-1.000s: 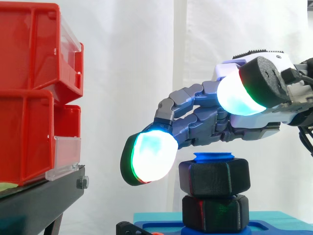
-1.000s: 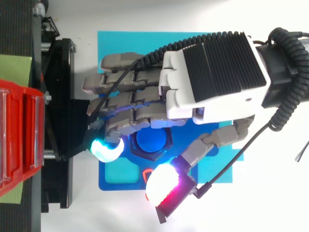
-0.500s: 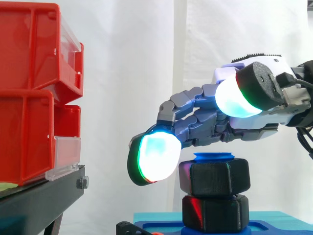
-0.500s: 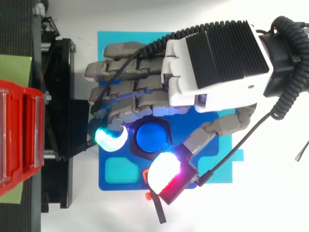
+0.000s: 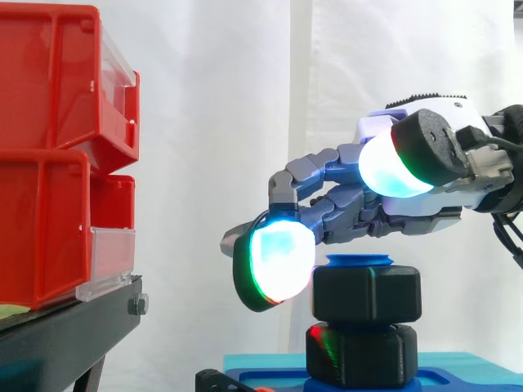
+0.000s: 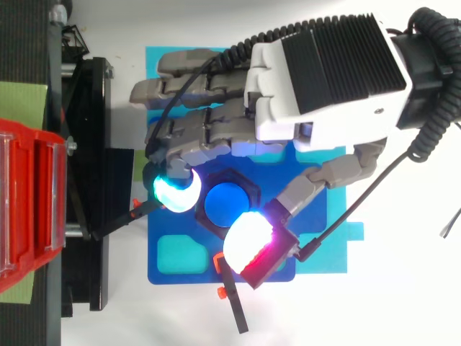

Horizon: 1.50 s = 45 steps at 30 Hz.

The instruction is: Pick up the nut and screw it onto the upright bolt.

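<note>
hand [image 6: 324,79] closing in on the nut [image 5: 366,292], which sits on the bolt [image 6: 227,204]
within the last second the finger pad [image 5: 280,265] has moved in to just beside the nut's left face and the thumb pad [image 6: 248,244] has come nearer. the pads are apart and nothing is clamped, so a turning grip looks next. the bins [image 5: 49,163] stand well left of the nut, with open air between.

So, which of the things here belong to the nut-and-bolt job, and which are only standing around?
Part of the job:
nut
blue upright bolt
blue base under the bolt
hand

Only standing around:
red bins
black stand
white curtain
</note>
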Motion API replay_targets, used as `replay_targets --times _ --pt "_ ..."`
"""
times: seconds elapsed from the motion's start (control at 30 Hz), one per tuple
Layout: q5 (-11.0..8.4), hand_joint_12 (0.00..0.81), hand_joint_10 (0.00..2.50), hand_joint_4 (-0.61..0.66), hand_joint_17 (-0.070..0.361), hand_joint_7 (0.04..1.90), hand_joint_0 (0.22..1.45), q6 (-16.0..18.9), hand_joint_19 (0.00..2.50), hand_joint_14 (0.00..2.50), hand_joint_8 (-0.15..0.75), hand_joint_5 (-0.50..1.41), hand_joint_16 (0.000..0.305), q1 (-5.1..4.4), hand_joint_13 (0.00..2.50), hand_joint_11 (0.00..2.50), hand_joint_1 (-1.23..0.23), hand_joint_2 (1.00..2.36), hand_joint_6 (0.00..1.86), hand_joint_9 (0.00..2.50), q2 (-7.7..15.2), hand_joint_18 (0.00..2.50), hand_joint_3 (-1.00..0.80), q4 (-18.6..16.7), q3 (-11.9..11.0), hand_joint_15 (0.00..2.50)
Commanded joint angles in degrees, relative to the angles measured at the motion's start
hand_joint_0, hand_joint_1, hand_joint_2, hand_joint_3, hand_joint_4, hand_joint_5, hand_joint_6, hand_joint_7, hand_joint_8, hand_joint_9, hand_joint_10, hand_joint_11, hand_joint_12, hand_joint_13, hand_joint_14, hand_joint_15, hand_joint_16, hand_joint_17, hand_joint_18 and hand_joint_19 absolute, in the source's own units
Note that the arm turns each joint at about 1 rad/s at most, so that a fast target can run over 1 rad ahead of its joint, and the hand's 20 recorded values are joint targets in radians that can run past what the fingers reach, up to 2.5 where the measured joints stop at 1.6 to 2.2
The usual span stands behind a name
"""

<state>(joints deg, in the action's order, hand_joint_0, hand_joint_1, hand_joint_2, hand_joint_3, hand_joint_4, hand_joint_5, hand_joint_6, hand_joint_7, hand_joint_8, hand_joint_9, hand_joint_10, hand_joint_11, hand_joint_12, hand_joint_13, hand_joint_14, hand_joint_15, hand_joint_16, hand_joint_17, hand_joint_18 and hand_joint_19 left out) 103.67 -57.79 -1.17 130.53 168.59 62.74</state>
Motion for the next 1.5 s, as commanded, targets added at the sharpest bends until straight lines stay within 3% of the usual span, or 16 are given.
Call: replay_targets --times 0.0,0.2,0.47,0.93,1.27,1.47 --pt "0.48 0.226 0.00 0.26 0.051 1.13 0.48 0.0 0.00 0.00 0.220 0.00 0.023 0.20 0.17 0.00 -0.35 1.00 0.51 0.54 0.0 0.00 -0.50 0.0 -0.1 0.00" --pt "1.53 0.217 0.00 0.16 0.045 1.17 0.48 0.0 0.00 0.00 0.223 0.04 0.020 0.91 0.26 0.00 -0.36 1.00 0.50 0.70 0.0 0.00 -0.50 -0.1 -0.1 0.00" --pt "2.33 0.200 0.00 0.15 0.035 1.24 0.49 0.0 0.00 0.00 0.255 0.06 0.016 1.79 0.41 0.00 -0.36 1.00 0.50 1.04 0.0 0.01 -0.50 -0.5 0.0 0.00" --pt "4.26 0.123 0.00 0.15 0.005 1.40 0.51 0.1 0.00 0.00 0.202 0.11 0.002 3.10 0.90 0.00 -0.40 1.00 0.50 1.56 0.0 0.52 -0.50 -0.5 0.0 0.00" --pt "6.98 0.129 0.00 0.13 0.003 1.46 0.50 1.6 0.00 0.00 0.249 0.11 0.001 4.69 1.06 0.00 -0.39 1.00 0.50 1.70 0.0 0.68 -0.50 -1.2 -0.1 0.00" --pt "9.09 0.160 0.00 0.12 0.011 1.41 0.49 4.5 0.00 0.00 0.272 0.09 0.005 5.56 1.00 0.00 -0.38 1.00 0.50 1.68 -0.1 0.60 -0.50 -1.2 -0.8 0.00"
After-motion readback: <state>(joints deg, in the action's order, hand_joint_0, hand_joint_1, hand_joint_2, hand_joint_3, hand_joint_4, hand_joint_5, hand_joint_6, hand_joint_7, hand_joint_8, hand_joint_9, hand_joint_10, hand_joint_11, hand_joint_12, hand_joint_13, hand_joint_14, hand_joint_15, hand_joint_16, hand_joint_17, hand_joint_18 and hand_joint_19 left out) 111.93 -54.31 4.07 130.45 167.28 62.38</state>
